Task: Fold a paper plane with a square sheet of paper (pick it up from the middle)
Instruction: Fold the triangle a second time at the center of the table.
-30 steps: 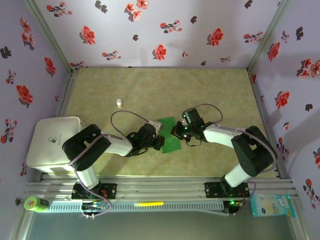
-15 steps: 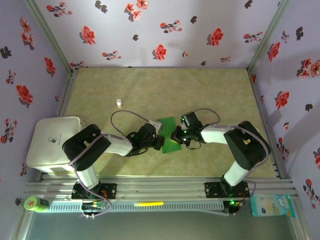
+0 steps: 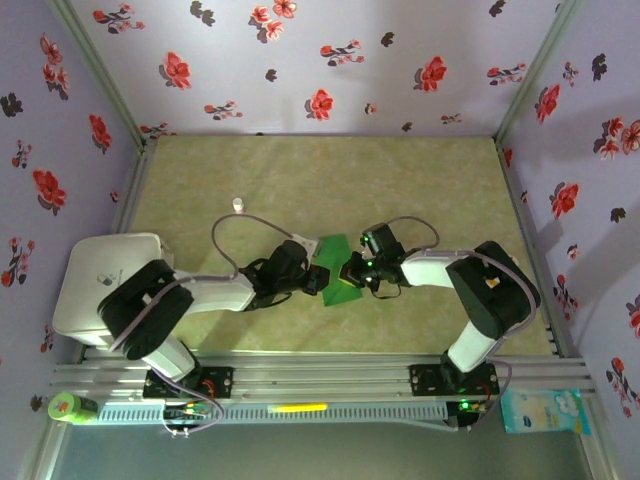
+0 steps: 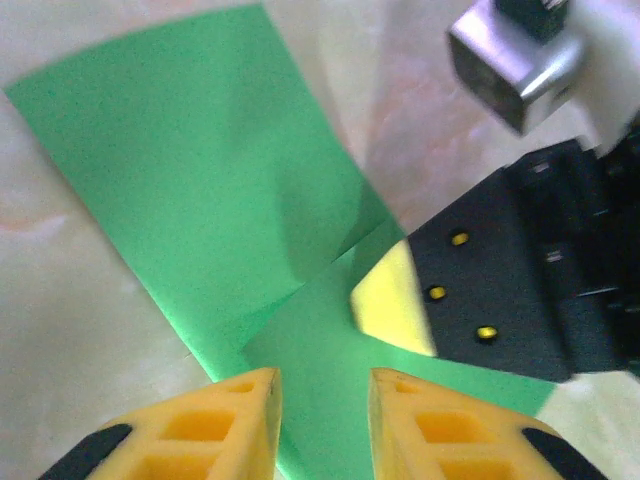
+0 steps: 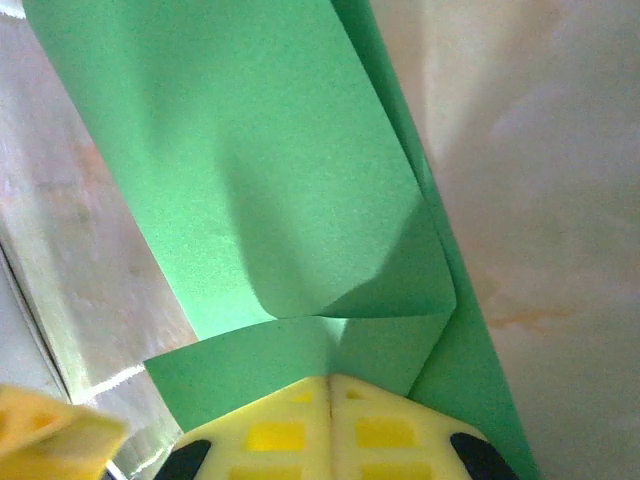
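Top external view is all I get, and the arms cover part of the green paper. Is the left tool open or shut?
Observer: Open; the left wrist view shows the left tool with its pads apart above the square sheet of paper.
Operator: And the right tool?
Observer: The right tool is shut, pads pressed together at the paper's edge.
Operator: Does the paper lie flat?
Observer: No; the right wrist view shows part of it curling over the layer beneath.

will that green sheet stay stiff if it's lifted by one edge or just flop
Probably floppy: the green sheet curls over in a soft loop at the right gripper. Likely light and thin, so a push may buckle or slide it.
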You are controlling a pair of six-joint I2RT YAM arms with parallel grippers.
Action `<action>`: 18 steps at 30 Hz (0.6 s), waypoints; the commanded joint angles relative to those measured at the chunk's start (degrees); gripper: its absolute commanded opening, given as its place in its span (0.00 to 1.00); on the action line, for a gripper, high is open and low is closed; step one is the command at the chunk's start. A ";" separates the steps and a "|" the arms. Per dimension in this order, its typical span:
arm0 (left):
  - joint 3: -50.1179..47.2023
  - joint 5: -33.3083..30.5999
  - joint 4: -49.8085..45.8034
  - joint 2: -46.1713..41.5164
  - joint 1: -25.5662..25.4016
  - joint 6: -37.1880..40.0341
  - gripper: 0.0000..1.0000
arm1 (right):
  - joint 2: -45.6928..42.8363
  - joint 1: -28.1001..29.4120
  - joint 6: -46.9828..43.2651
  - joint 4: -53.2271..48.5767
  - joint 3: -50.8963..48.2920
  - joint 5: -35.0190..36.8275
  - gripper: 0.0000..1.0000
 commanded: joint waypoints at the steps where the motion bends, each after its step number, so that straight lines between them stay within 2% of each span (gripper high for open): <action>1: 1.51 -0.09 -3.84 -4.04 0.46 -2.66 0.27 | 0.93 0.15 1.00 -2.31 -2.17 3.62 0.01; 5: 1.75 6.74 -4.52 -5.63 0.46 -8.94 0.11 | 0.71 0.17 1.46 -1.98 -2.14 3.85 0.01; 7: 2.21 11.13 -4.40 -4.71 0.38 -11.12 0.07 | 0.65 0.14 1.46 -2.06 -2.17 4.04 0.01; 12: 3.34 16.42 -2.68 -1.25 -0.05 -15.27 0.04 | 0.68 0.14 1.46 -2.15 -2.38 4.14 0.01; 18: 5.79 19.57 -2.07 4.27 -0.06 -17.36 0.01 | 0.36 0.14 1.37 -2.59 -2.37 4.26 0.01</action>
